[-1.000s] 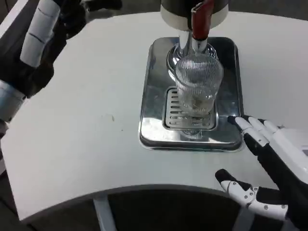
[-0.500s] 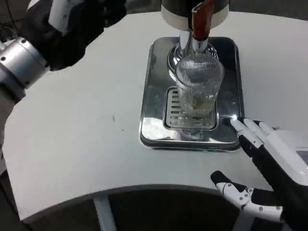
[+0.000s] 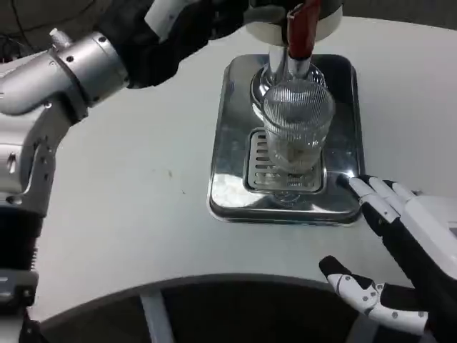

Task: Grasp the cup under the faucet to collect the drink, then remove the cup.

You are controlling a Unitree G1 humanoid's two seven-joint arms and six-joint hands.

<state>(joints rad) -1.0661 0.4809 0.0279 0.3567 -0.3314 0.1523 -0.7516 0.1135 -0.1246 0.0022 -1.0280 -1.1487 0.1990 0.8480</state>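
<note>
A clear ribbed cup (image 3: 298, 125) stands upright on the drain grate of a shiny steel drip tray (image 3: 232, 136), right under the faucet with its red tap handle (image 3: 300, 28). My left hand (image 3: 178, 32) reaches in from the upper left toward the dispenser's body (image 3: 268, 25); its fingertips are cut off by the frame's top edge, so their spread is unclear. My right hand (image 3: 400, 243) lies open at the lower right, fingers spread, its fingertips (image 3: 360, 187) just off the tray's front right corner, apart from the cup.
The white table (image 3: 128, 214) has a curved front edge near the bottom of the picture. My left silver forearm (image 3: 64, 68) crosses the upper left.
My left arm has swung to the right, bringing its hand close to the dispenser top. My right hand has barely moved. The cup stands where it was.
</note>
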